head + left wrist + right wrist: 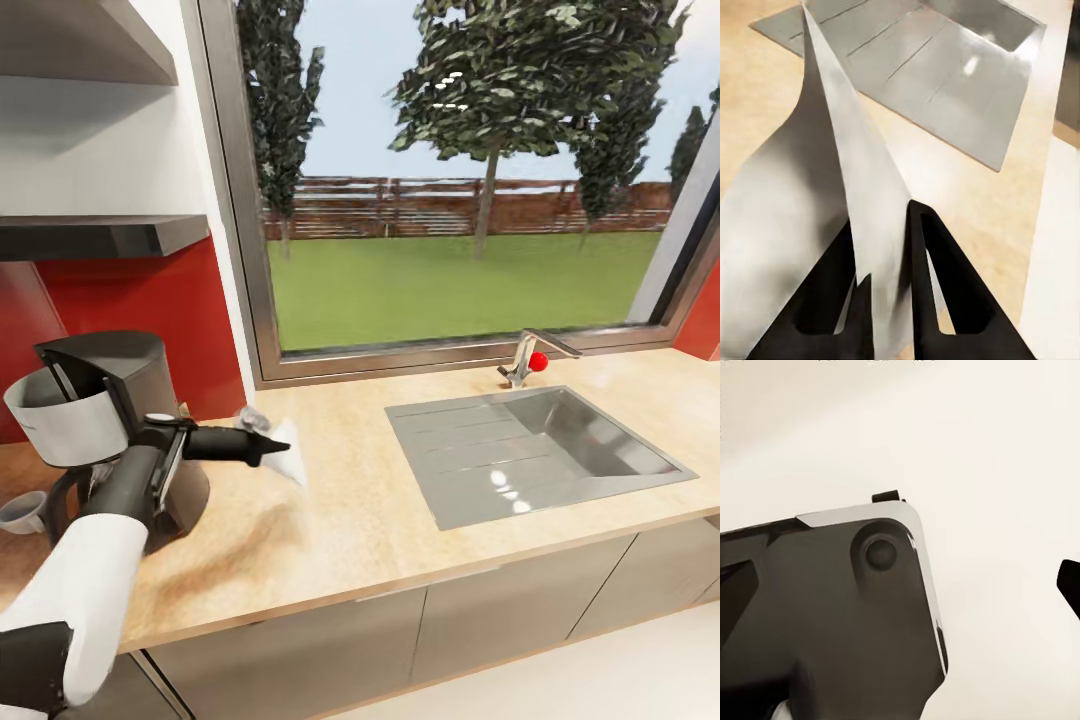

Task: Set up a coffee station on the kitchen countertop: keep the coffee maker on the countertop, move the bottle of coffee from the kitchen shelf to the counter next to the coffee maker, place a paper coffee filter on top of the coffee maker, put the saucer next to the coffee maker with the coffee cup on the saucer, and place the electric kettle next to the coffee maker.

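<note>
One paper filter [832, 195] is pinched between the two closed fingers [945, 285] of the left hand [262, 447], held above the surface [380, 520] just beside one coffee maker [110, 420]. One sink [530, 450] lies well apart. I cannot tell the right hand's state.

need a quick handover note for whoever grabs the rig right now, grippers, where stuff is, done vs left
Left gripper: jaws shut on the paper coffee filter, held above the countertop just right of the coffee maker.
Right gripper: cannot tell its state from the right wrist view.
Coffee maker stands on the countertop by the red wall. A small cup-like thing sits at its left; unclear what it is.
Sink lies to the right.
Done: coffee maker in place, filter picked up.
Left: set filter on top of the coffee maker; bottle, saucer with cup, kettle.
</note>
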`<state>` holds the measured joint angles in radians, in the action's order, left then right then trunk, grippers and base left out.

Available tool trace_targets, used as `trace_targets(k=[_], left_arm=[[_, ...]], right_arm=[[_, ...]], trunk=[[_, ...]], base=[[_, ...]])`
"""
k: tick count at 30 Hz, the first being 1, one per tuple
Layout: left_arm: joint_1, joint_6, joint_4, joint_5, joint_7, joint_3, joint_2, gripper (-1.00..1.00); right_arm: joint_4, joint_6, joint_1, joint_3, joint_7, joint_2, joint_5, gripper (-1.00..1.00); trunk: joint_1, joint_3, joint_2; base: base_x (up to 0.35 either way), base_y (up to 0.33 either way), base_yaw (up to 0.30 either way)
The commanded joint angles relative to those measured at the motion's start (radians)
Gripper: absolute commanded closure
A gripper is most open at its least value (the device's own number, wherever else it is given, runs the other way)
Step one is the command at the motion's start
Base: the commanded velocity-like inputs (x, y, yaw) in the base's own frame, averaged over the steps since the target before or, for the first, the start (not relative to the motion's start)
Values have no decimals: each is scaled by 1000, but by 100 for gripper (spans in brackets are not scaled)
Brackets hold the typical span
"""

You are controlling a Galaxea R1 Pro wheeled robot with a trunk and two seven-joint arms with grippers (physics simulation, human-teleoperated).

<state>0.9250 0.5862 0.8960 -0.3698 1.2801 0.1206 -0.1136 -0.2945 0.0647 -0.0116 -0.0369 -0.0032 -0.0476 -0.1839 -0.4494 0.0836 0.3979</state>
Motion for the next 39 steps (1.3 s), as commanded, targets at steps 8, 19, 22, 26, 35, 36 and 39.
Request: trace_targets(k=[8,19,22,26,35,36,39], left_arm=[[152,74,27,-12,8,-79,0,100],[258,106,42,-12,10,-161,28,100],[257,114,95,-13,11,-163,33,100],[256,130,118,-13,11,-163,33,100],[246,135,155,-14,12,-164,33,100],[246,135,155,-14,12,-164,33,100],[244,135,156,-14,12,-164,33,100]], right_arm=[[-3,6,-1,0,1,1,-11,-100],[-6,7,-1,-9,5,-5,-15,-100],[-4,7,-1,-6,2,-2,-16,-100],[-3,7,-1,-7,2,-2,-16,-100],[-2,7,-1,-9,2,-2,-16,-100],[-2,7,-1,-9,2,-2,-16,-100],[-2,7,-1,-9,2,-1,-16,-100]], trunk=[[-1,2,2],[-1,2,2],[-1,2,2],[-1,2,2],[-1,1,2],[-1,1,2],[-1,-1,2]], base=[[0,0,0],[0,0,0],[-102,0,0],[-298,0,0],[-330,-38,51],[-318,-139,196],[-297,-172,227]])
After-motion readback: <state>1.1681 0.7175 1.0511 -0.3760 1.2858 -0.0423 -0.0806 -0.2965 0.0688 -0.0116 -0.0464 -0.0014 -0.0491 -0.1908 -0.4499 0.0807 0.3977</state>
